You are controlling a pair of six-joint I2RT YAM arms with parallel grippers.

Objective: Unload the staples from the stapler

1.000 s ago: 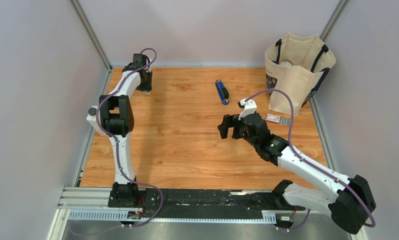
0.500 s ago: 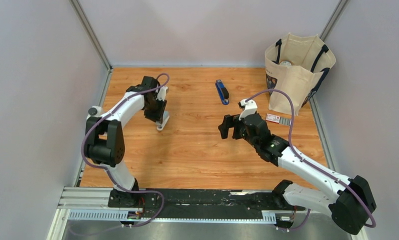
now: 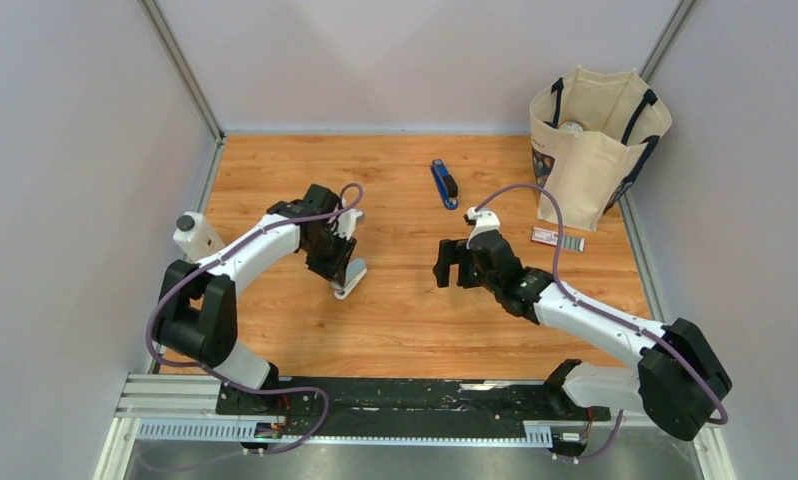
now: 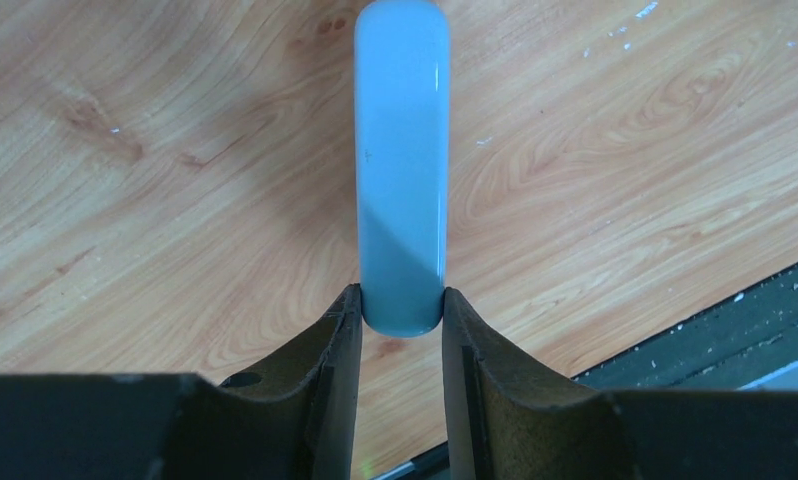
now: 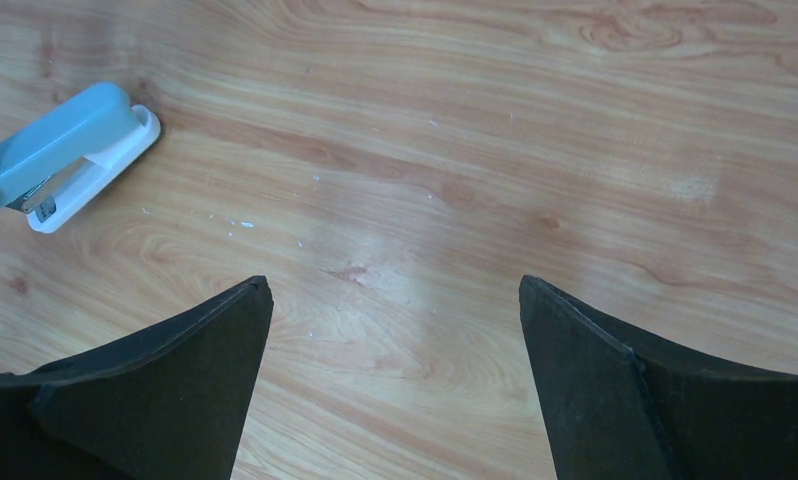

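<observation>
The royal-blue stapler (image 3: 444, 184) lies on the wooden table at the back centre, with no gripper touching it. What look like staples show in the top external view. My left gripper (image 3: 340, 270) is shut on one end of a pale grey-blue oblong piece (image 4: 400, 150) with a white underside, holding it at the table's left-centre. In the left wrist view, the left gripper (image 4: 400, 300) has both jaws pressed against the piece's sides. The piece also shows in the right wrist view (image 5: 70, 150). My right gripper (image 3: 445, 262) is open and empty at the table's centre, facing left; its jaws stand wide apart over bare wood (image 5: 395, 285).
A beige tote bag (image 3: 595, 150) stands at the back right corner. A small red-and-white box with what look like grey staples (image 3: 556, 238) lies in front of the bag. Metal frame posts and grey walls bound the table at the back and sides.
My left arm swung from the back left corner toward the table's centre, carrying the pale piece. My right gripper shifted slightly nearer and stayed open.
</observation>
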